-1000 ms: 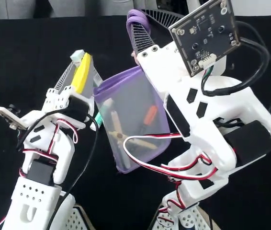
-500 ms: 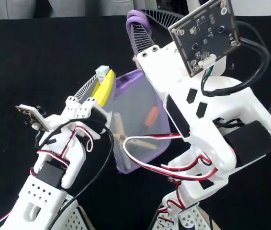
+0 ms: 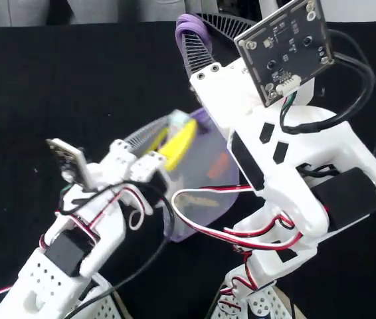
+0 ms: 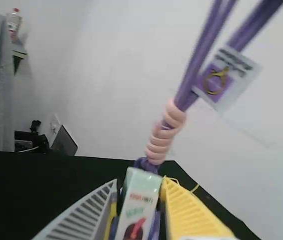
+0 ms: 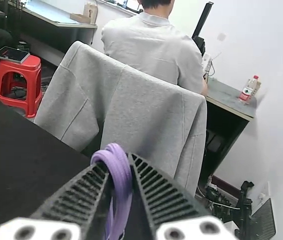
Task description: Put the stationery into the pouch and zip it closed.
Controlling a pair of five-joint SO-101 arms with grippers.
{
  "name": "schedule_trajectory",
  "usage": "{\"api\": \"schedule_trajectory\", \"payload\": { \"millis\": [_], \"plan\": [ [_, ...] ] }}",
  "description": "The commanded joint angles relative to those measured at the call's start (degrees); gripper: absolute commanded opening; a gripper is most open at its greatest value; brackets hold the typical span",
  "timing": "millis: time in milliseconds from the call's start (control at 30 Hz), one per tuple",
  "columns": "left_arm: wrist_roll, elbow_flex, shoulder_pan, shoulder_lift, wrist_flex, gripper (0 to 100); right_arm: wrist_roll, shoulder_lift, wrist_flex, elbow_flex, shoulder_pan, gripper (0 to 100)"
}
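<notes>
The translucent purple pouch (image 3: 201,171) hangs over the black table (image 3: 55,80), between the two arms. Through its wall show an orange item (image 3: 220,163) and a pale wooden piece (image 3: 204,200); whether its bottom edge touches the table cannot be told. Its purple strap (image 3: 189,26) (image 5: 116,167) (image 4: 201,50) runs up from the top corner. Where it leaves the pouch it carries a pink coil (image 4: 165,131), and farther along a white tag (image 4: 226,75). The right gripper (image 3: 195,34) (image 5: 117,161) has its ribbed jaws pressed together on this strap, well above the pouch mouth. The left gripper (image 3: 177,127) (image 4: 140,186) sits at the pouch's open top edge. Its grey jaw and yellow jaw are opening around a small pale-green block (image 3: 179,121) (image 4: 140,197) with a printed face, which stands up between the jaw tips just beside the strap's base. Behind the table, the right wrist view shows a grey garment (image 5: 131,115) draped over a chair and a red stool (image 5: 14,75).
</notes>
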Motion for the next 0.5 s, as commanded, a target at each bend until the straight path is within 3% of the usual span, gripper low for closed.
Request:
{"api": "schedule_trajectory", "payload": {
  "millis": [0, 233, 300, 467],
  "plan": [
    [-4.57, -6.64, 4.97, -0.09, 3.52, 15, 0.53, -3.03, 1.23, -1.27, -0.44, 1.1],
    [-6.33, -12.79, 1.36, -0.09, 9.41, 15, 0.53, -6.73, 1.23, 1.54, 3.52, 1.1],
    [-6.33, -15.34, -2.42, -1.05, 10.20, 15, 0.53, -7.60, 1.14, 2.07, 3.60, 1.1],
    [-6.33, -24.40, -15.78, -7.74, 21.89, 15, 0.62, -7.34, 0.97, 2.15, 3.78, 1.1]
  ]
}}
